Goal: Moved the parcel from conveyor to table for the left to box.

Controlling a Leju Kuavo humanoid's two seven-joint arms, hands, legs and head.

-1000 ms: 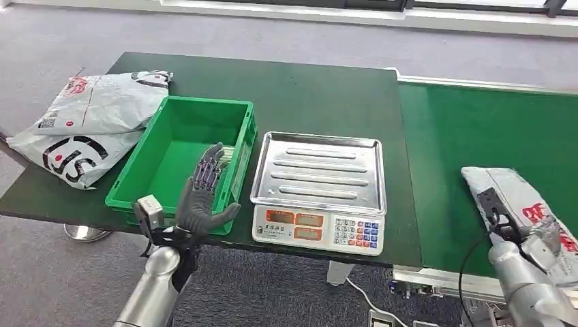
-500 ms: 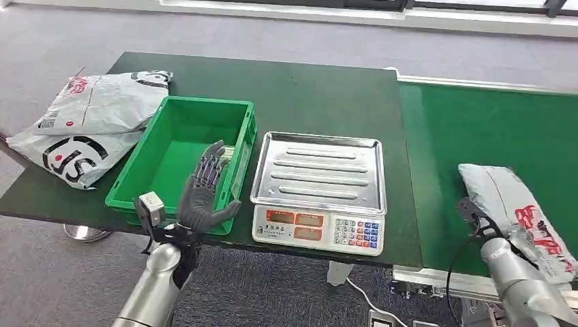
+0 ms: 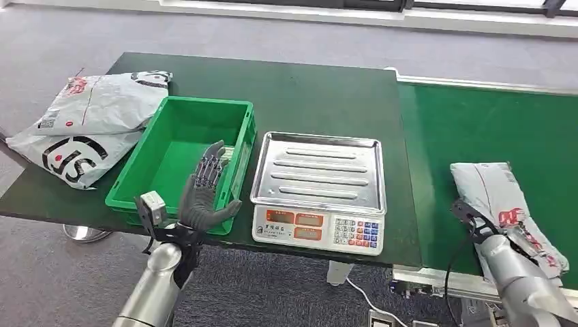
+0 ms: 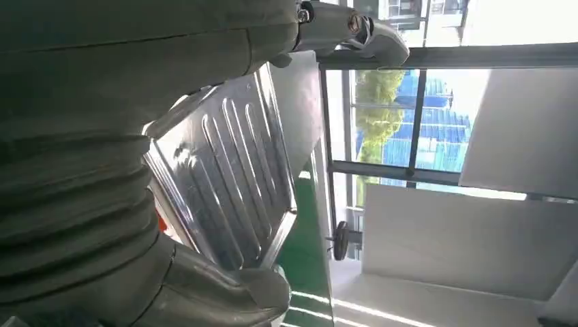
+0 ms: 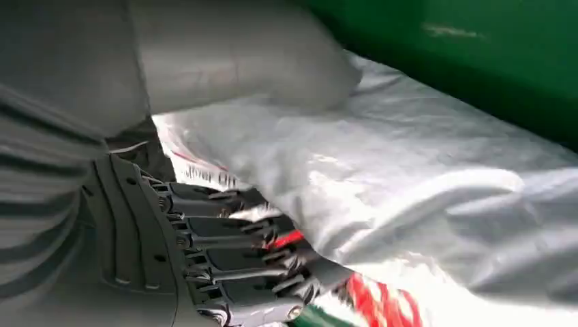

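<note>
Right wrist view: right hand (image 5: 225, 272) seemingly grasps the parcel (image 5: 409, 204); left hand (image 3: 202, 194) spread, empty.

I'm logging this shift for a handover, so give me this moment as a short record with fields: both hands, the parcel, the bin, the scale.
right hand: gripping the parcel, fingers under it, thumb on top
parcel: grey mailer, on the green conveyor
left hand: open, raised over the bin's near edge, holding nothing
bin: green, on the table, left of the scale
scale: steel tray bare
other mailers: stacked at the table's far left
</note>
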